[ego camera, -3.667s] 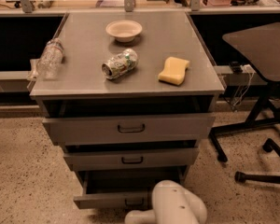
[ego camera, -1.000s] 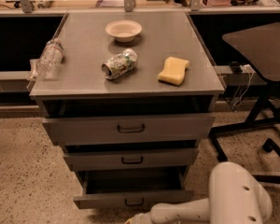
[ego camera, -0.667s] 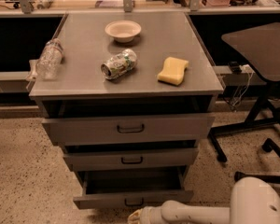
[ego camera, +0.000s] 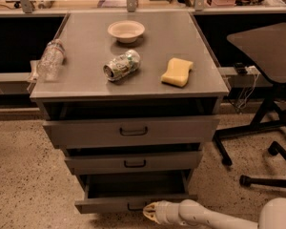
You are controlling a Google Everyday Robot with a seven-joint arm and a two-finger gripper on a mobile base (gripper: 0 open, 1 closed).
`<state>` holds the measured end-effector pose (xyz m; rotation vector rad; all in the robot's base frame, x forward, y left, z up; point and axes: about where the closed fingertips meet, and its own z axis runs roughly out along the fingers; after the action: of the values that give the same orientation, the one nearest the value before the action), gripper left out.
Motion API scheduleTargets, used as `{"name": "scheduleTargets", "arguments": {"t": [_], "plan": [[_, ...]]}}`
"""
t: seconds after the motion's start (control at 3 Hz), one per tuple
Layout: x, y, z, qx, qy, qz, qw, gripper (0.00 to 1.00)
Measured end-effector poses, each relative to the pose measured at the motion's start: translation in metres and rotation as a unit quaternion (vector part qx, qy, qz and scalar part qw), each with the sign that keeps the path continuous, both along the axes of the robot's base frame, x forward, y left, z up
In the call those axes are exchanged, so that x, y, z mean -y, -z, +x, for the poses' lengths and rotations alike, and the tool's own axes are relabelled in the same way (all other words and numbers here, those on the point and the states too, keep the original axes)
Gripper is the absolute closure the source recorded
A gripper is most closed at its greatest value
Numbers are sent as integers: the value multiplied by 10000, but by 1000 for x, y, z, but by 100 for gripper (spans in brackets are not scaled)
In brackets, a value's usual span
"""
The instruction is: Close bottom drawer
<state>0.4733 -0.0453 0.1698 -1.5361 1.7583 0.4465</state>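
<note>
The bottom drawer (ego camera: 105, 203) is the lowest, narrowest grey front of the cabinet. It stands pulled out, its dark inside showing above the front panel. Its small dark handle (ego camera: 134, 207) sits at the panel's middle. My gripper (ego camera: 149, 211) reaches in from the lower right on a white arm (ego camera: 214, 217) and sits just right of the handle, at the drawer front's lower edge. The middle drawer (ego camera: 133, 162) and the tall top drawer (ego camera: 131, 130) above it stand slightly out.
On the cabinet top (ego camera: 86, 80) lie a white bowl (ego camera: 126, 30), a crushed can (ego camera: 121, 65), a yellow sponge (ego camera: 177, 72) and a clear plastic bottle (ego camera: 50, 59). A black chair base (ego camera: 257, 132) stands to the right on the speckled floor (ego camera: 24, 175).
My arm has swung right across the frame. The gripper end now lies against the bottom drawer's front near the handle. The drawer stands as far out as before.
</note>
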Motion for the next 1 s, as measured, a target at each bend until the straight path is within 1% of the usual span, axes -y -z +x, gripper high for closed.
{"name": "scheduleTargets", "arguments": {"t": [0.33, 0.67, 1.0], "plan": [[31, -12, 24, 311, 249, -172, 9991, 100], [31, -12, 24, 311, 249, -172, 9991, 100], [25, -2, 35, 447, 267, -87, 9986, 100]]}}
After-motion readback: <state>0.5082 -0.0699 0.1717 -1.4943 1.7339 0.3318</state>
